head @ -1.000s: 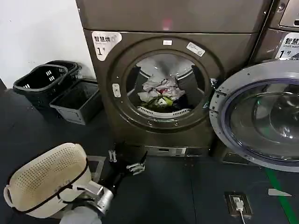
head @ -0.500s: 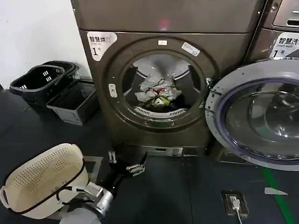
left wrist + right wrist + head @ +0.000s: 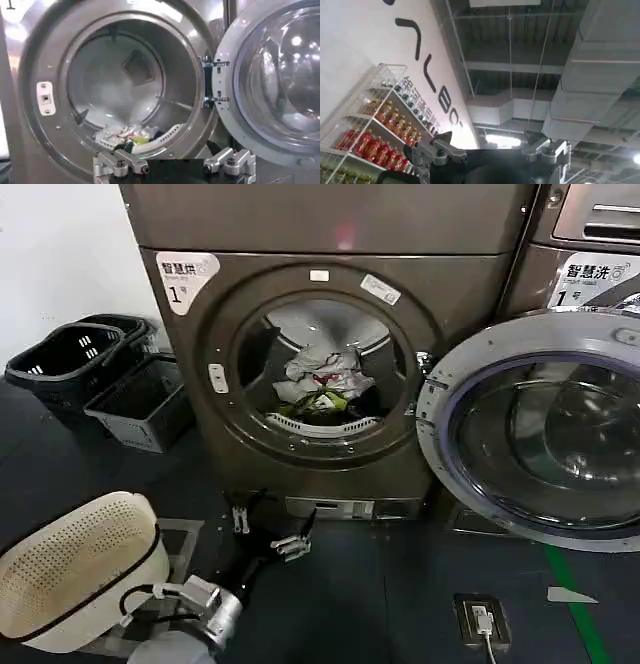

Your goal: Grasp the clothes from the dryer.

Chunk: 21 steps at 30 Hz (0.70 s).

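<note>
The bronze-grey dryer (image 3: 440, 279) with a "1" label stands straight ahead, its grey-rimmed glass door (image 3: 436, 446) swung open to the right. Clothes (image 3: 318, 382), white with red and green bits, lie heaped in the drum. My left gripper (image 3: 266, 532) hovers low in front of the machine's base, below the porthole, open and empty. From the left wrist, the drum's mouth (image 3: 30, 60), the clothes (image 3: 127, 137) at its bottom and the door (image 3: 270, 75) all lie beyond the left gripper (image 3: 172, 167). My right gripper (image 3: 492, 152) points up toward the ceiling, open and empty.
Black baskets (image 3: 65, 359) and a grey crate (image 3: 140, 399) stand left of the dryer. A cream perforated basket (image 3: 75, 569) sits at my lower left. A similar machine (image 3: 590, 244) stands on the right. A floor socket with cable (image 3: 478, 619) lies near a green line (image 3: 570, 599).
The dryer, baskets and open door have slid leftward in the head view. My left gripper keeps its place in that view and stays open.
</note>
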Tool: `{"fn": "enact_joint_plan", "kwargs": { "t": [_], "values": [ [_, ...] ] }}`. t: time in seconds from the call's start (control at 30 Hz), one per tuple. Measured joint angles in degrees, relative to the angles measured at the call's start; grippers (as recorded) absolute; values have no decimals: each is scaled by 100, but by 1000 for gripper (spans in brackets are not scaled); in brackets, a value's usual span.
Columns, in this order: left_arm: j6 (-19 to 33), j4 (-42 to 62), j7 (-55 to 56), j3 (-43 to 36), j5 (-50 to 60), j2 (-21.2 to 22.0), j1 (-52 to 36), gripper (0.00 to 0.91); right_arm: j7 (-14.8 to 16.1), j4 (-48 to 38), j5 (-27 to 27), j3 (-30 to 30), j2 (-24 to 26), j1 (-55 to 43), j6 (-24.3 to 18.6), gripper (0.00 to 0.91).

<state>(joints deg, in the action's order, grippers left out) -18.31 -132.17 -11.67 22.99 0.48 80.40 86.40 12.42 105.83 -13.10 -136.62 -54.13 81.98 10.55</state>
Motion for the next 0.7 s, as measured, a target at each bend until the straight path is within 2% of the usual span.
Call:
{"fn": "enact_joint_plan", "kwargs": {
  "t": [0.7],
  "values": [
    [4,17,21,-7,-22,-1,-22,907,-29,63,108,31,-30,-5,-45,907]
  ]
}}
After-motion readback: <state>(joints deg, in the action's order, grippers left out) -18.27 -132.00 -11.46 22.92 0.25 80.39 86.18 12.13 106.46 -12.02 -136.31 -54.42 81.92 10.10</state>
